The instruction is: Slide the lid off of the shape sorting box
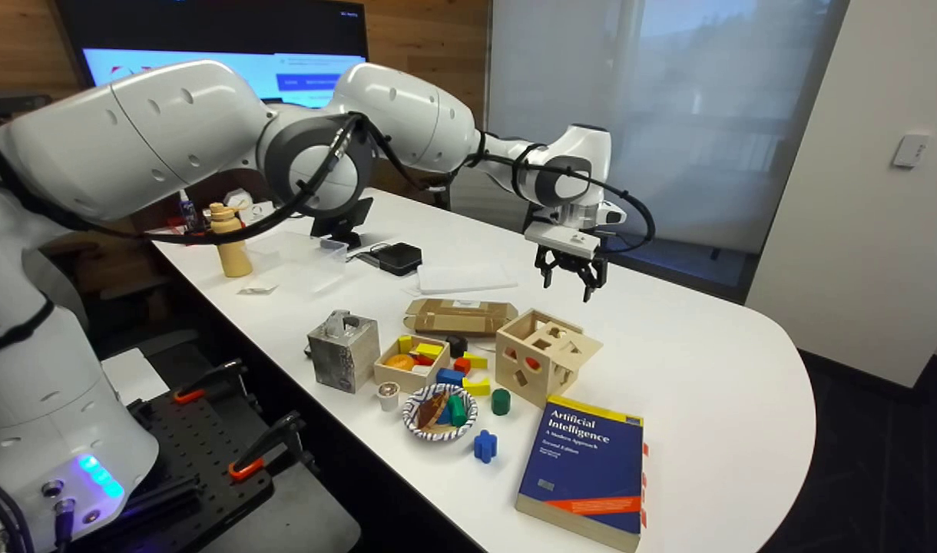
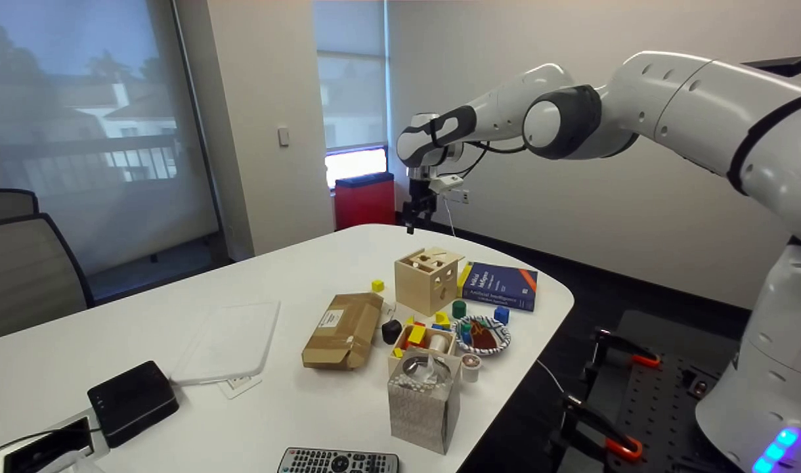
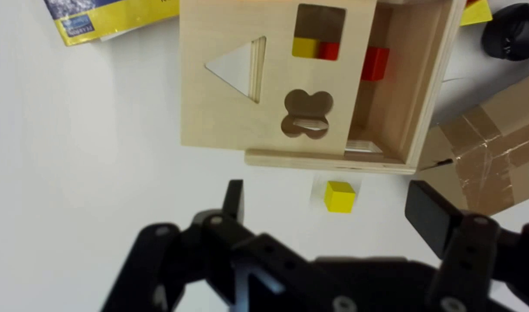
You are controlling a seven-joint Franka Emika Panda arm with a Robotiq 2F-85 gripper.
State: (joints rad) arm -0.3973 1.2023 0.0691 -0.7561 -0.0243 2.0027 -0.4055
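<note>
The lid (image 1: 588,349) is a thin light-wood panel with shape cut-outs. It is partly slid out of the top of the shape sorting box (image 1: 508,372), a light-wood cube with shaped holes. In the wrist view the lid (image 3: 221,117) sticks out past the left end of the box rim (image 3: 325,161), and the box is uncovered at the right, with red and yellow blocks inside. My gripper (image 1: 568,287) is open and empty, above the table and apart from the box. In the wrist view its fingers (image 3: 328,190) are spread wide, on either side of a yellow cube (image 3: 339,197) lying below.
A blue book (image 1: 584,461) lies close beside the box. A cardboard package (image 1: 461,316) lies on its other side. A small wooden tray (image 1: 403,378) of blocks, a patterned bowl (image 1: 440,438), a tissue box (image 1: 344,353) and several loose blocks stand nearby.
</note>
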